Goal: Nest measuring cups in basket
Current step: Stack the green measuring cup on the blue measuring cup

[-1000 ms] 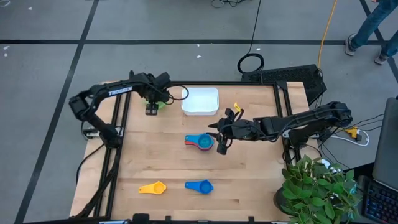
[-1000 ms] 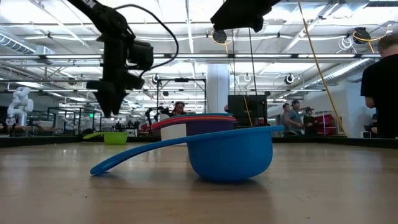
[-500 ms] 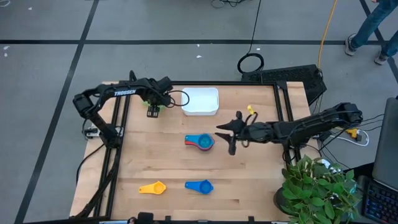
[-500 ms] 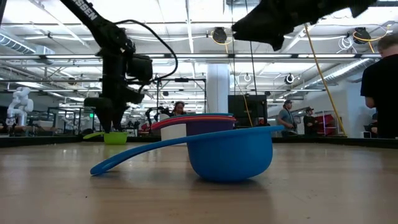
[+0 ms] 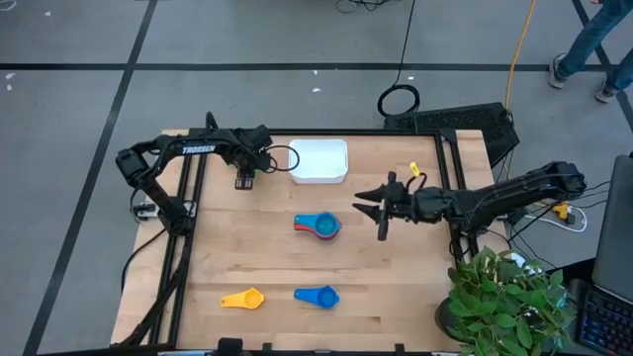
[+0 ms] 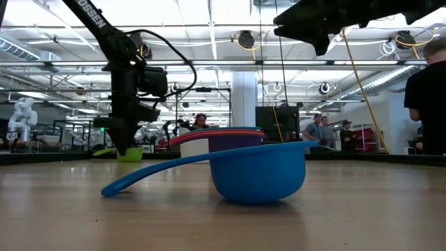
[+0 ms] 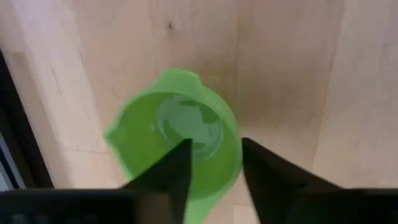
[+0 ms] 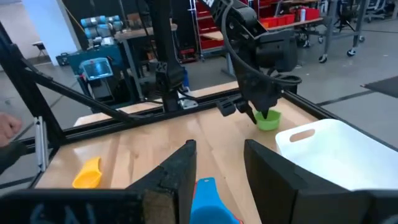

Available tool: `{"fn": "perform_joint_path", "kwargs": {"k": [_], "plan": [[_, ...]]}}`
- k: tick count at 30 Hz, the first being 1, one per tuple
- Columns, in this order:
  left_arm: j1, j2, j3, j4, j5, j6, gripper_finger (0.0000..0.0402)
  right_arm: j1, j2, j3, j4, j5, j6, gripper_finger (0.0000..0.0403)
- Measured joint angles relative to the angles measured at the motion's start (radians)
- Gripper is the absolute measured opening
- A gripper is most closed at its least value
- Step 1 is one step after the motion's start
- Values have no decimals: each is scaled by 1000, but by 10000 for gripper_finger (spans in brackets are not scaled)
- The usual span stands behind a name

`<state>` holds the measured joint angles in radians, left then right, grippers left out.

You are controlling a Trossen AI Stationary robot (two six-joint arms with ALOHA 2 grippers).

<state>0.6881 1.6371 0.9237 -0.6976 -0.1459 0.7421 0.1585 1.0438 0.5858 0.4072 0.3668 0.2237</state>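
The green cup point(image 7: 180, 134) stands upright on the table near its far left corner, left of the white basket point(image 5: 318, 160). My left gripper point(image 7: 214, 146) is open and low over it, its fingers astride the cup's wall. A nested stack of cups point(image 5: 318, 225), light blue innermost with a red rim showing, sits mid-table. The yellow cup point(image 5: 242, 298) and a mid blue cup point(image 5: 316, 295) lie near the near edge. My right gripper point(image 5: 372, 215) hangs open above the table, right of the stack, holding nothing. My left gripper comes at the green cup from above, pointing down. One finger point(image 7: 177, 165) is inside the bowl and the other point(image 7: 261, 168) is outside the wall point(image 7: 235, 149). I cannot tell whether either finger touches the wall. The cup stands on the table.
The basket point(image 8: 329, 146) sits at the far edge, its handle cutout toward the green cup point(image 8: 268, 119). A dark frame runs around the table. A potted plant point(image 5: 504, 297) stands off the near right corner. People stand in the room beyond the table.
My left gripper has come down onto the green cup at the far left. My right gripper has drawn back from the nested stack toward the table's right edge, staying open. The cups have not moved.
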Motion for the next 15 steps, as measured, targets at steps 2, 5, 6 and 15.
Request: {"fn": "perform_joint_path", "kwargs": {"k": [2,5,6,15], "plan": [[4,0,0,0,12,-7,69,0,0,0,1,1,0,125],[8,0,0,-1,13,-48,15,0,0,0,0,1,0,125],[8,0,0,-4,8,-69,14,0,0,0,0,1,0,125],[-19,0,177,-397,-47,-335,8,0,0,0,9,22,-11,125]]}}
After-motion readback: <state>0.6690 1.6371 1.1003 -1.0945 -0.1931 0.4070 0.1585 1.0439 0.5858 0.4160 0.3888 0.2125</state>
